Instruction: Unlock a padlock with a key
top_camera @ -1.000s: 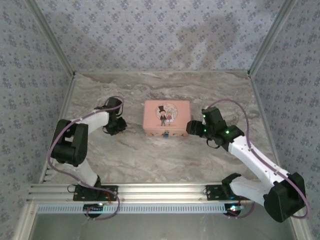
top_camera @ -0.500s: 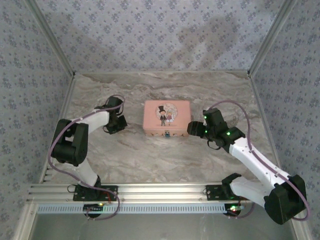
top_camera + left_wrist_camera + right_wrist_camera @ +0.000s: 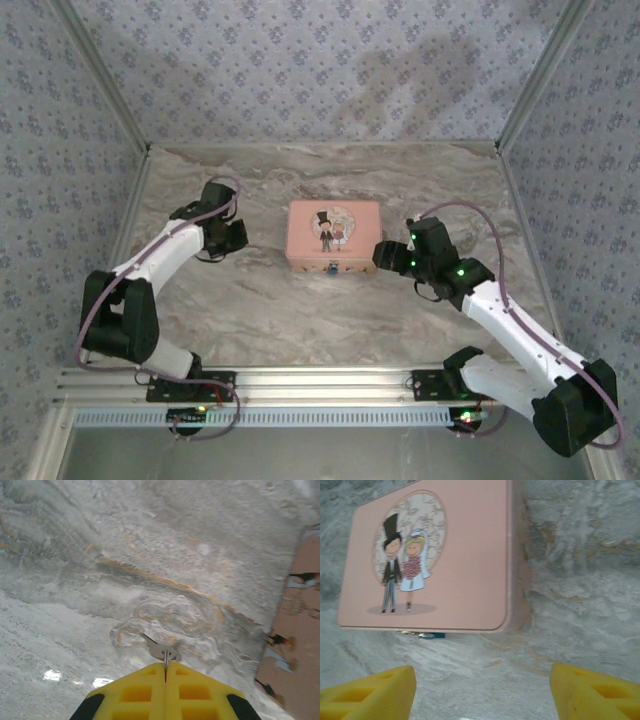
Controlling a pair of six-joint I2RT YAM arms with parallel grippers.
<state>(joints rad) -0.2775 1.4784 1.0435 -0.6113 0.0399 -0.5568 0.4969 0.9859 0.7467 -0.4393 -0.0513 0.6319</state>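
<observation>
Pinching the key (image 3: 162, 651) by its head, your left end effector (image 3: 232, 238) is clamped tight, with the blade poking out ahead over the tabletop (image 3: 300, 320). That grip likely leaves the blade free for the keyhole. It sits left of the pink box (image 3: 333, 233), apart from it. The padlock (image 3: 331, 268) hangs at the box's near face, small and teal. Your right end effector (image 3: 381, 257) stands wide at the box's right end and grips nothing, probably placed to brace the box.

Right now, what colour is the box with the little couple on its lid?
The box is pale pink, seen best in the right wrist view.
</observation>
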